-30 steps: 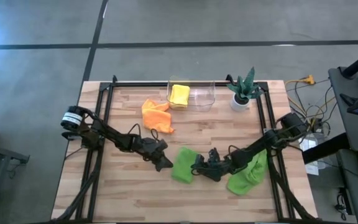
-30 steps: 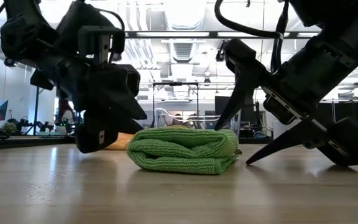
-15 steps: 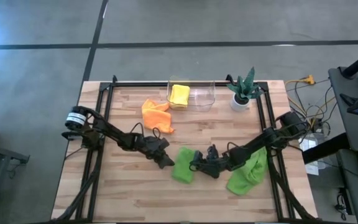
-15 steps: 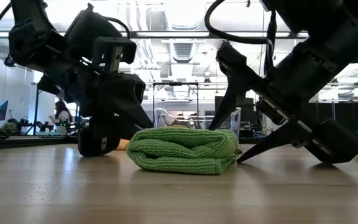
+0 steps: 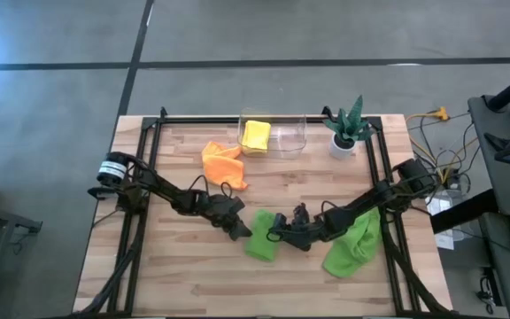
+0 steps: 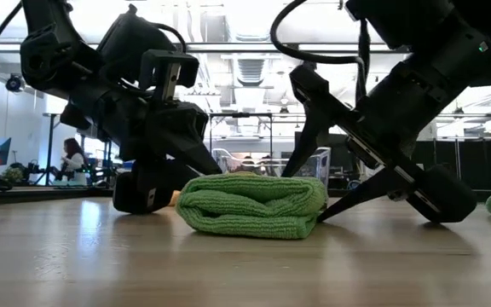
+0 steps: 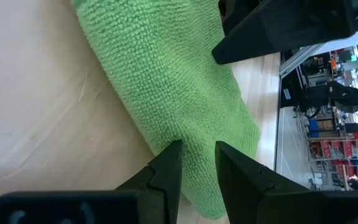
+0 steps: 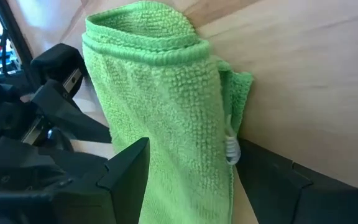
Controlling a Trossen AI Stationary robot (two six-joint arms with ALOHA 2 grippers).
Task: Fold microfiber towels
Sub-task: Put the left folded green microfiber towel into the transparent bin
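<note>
A folded lime green towel (image 5: 261,236) lies flat on the wooden table near its middle; it also shows in the low view (image 6: 252,205). My left gripper (image 5: 240,229) is low at the towel's left edge, its fingers a narrow gap apart (image 7: 197,163). My right gripper (image 5: 278,233) is open at the towel's right end, one finger on each side of it (image 8: 194,180). A second lime green towel (image 5: 354,245) lies crumpled under my right arm. An orange towel (image 5: 221,163) lies crumpled at the far left. A yellow towel (image 5: 256,135) sits folded in a clear bin. My left gripper's fingertips (image 7: 171,155) come slanting down from the table's left at the folded towel's long left edge (image 7: 185,134); I cannot tell whether they touch it. My right gripper's open fingers (image 8: 129,163) flank the towel's right end (image 8: 166,124), slanting down from the right; I cannot tell whether they touch it.
A clear bin (image 5: 274,133) stands at the table's far edge, with a spiky green plant in a white pot (image 5: 344,129) to its right. Black frame rails (image 5: 146,168) run along both sides. Bare wood (image 5: 193,275) lies along the near edge.
My left gripper has moved toward the table's right, up to the folded towel's left edge. My right gripper has moved toward the table's left, its open fingers closing in around the towel's right end. The towel has stayed in place.
</note>
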